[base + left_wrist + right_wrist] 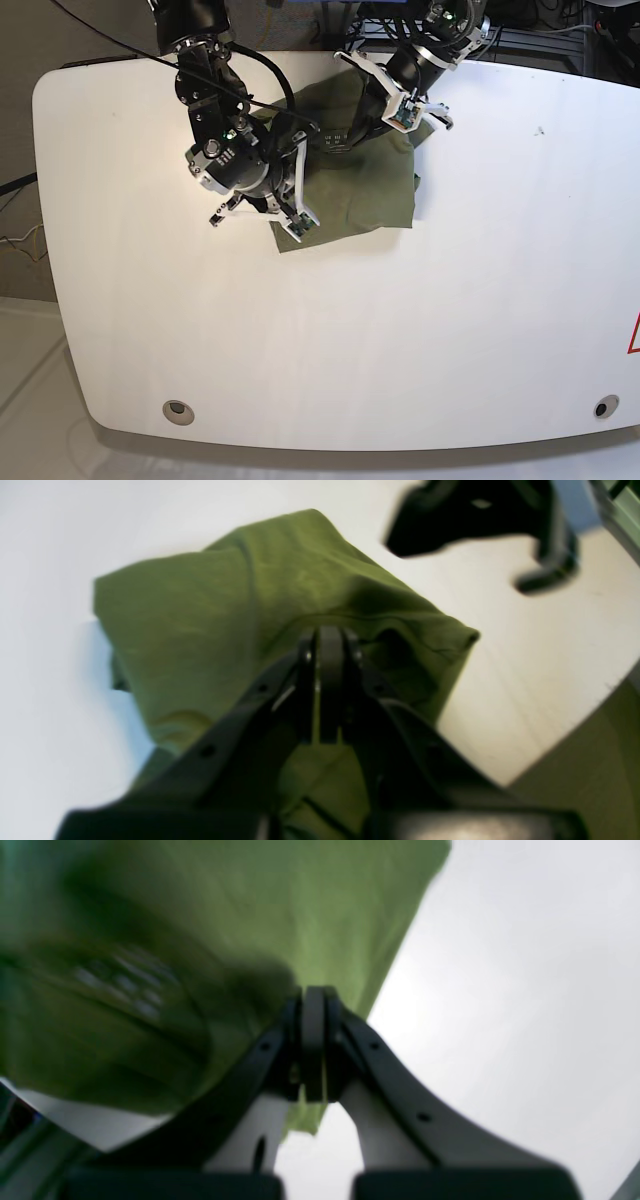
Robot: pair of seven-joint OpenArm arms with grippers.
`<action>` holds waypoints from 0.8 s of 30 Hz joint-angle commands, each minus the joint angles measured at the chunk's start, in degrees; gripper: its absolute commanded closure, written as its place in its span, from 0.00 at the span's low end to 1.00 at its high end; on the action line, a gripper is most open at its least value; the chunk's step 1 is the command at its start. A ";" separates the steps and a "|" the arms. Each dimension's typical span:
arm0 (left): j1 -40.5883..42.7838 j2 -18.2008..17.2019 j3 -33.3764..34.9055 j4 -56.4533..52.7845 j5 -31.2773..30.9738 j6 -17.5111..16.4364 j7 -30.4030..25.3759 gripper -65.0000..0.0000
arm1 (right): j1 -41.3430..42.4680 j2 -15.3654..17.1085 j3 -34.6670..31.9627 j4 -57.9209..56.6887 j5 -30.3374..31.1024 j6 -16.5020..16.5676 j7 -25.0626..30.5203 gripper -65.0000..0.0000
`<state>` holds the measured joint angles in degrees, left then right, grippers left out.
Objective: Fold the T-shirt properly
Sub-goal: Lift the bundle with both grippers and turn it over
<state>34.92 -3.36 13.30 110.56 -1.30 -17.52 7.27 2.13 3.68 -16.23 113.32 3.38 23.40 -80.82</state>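
Both claws are shut and empty above the T-shirt (365, 190), which sits on the far half of the white table (400, 340), bunched between the two arms. Left gripper (327, 645): jaws together, nothing between them, green cloth lying below the tips in a rumpled mound on the tabletop. Right gripper (312, 1002): jaws also together on nothing, the shirt lying below them and blurred; a patch of pale print (120, 982) shows on the fabric off to one side, too smeared to read. From the base camera the shirt lies partly flat, its near edge roughly straight, one corner under the right arm's claw and the far part beneath the left arm's claw. The other arm's dark links (480, 525) show past the shirt in the left wrist view, out of focus.
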 commanded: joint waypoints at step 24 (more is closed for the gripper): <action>-2.43 0.06 6.17 -10.04 -0.68 2.27 -1.86 1.00 | 11.98 -5.22 -5.79 -19.12 -0.26 0.47 13.78 1.00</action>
<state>33.61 -3.57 19.40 101.01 -1.43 -14.96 7.09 12.27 -1.32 -22.35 94.96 3.01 23.88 -69.89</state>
